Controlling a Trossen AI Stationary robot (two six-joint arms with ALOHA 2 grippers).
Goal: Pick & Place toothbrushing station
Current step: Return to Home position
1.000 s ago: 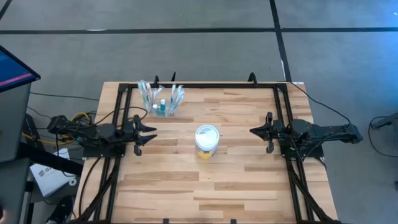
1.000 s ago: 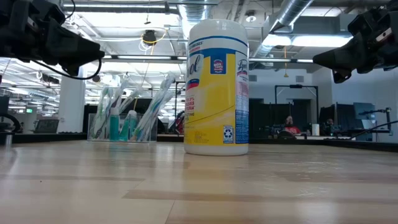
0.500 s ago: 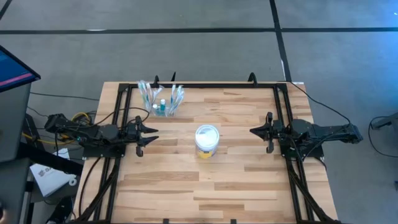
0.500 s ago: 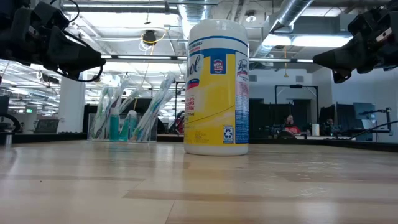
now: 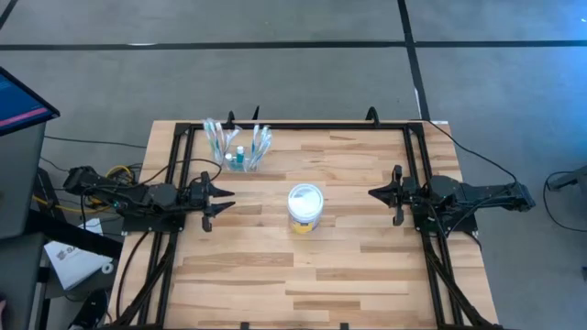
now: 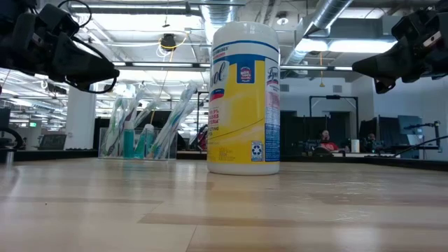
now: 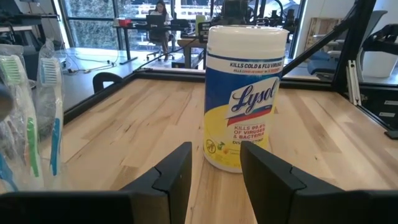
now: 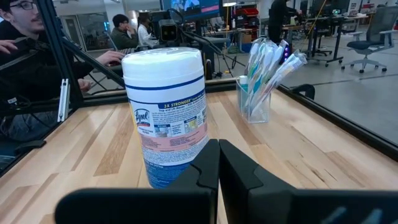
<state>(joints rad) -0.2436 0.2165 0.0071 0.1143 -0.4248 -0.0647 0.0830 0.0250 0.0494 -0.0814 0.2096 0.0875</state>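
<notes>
Both arms hang over the table (image 5: 348,266) from opposite sides, facing a white-topped, yellow-banded tub (image 5: 304,207) at its middle. The left gripper (image 5: 218,196) has its jaws spread around nothing. The right gripper (image 5: 374,193) has its jaws pressed together, empty. The toothbrushing station (image 5: 240,156), filled with toothbrushes (image 5: 261,139), stands near the table's far edge on the left arm's side, apart from both grippers.

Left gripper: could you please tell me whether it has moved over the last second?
Yes, slightly. In the low view the left gripper has sunk a little lower against the toothbrushing station behind it, which stands unmoved.
</notes>
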